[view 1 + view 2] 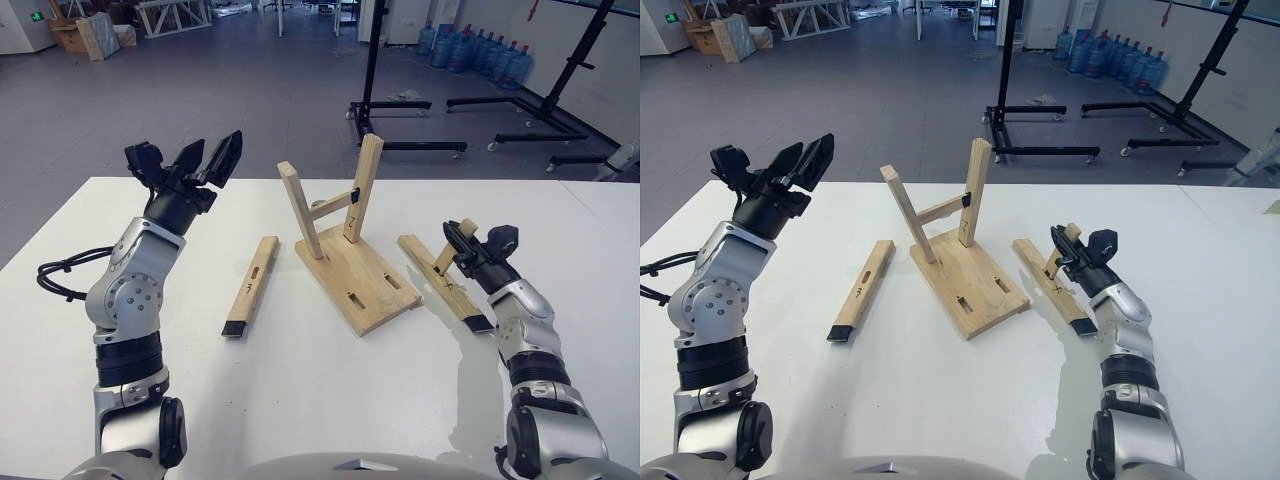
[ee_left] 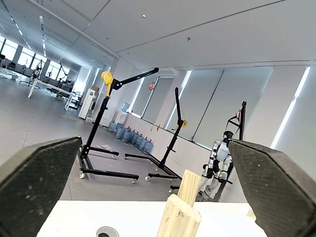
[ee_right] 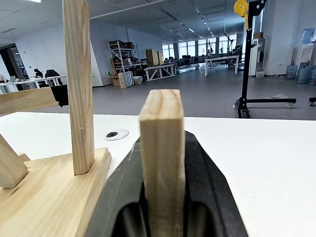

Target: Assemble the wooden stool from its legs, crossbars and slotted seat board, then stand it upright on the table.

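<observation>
The seat board (image 1: 365,285) lay flat on the white table (image 1: 300,400), with 2 legs (image 1: 300,210) standing in it. The right gripper (image 1: 475,240) was clamped on a short crossbar (image 3: 162,148) near the board. The left gripper (image 1: 208,158) hung raised, fingers apart. The wood looked light, stiff and not slippery; gripping at mid-length seemed best. Behind was a large hall.

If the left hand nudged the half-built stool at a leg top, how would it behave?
Likely rigid, not floppy: solid wood, with the two standing legs tied by a crossbar. It may tip or skid, since both legs rise leaning from one end of the seat board. Joints might wobble; the board's other slots sit unfilled.
</observation>
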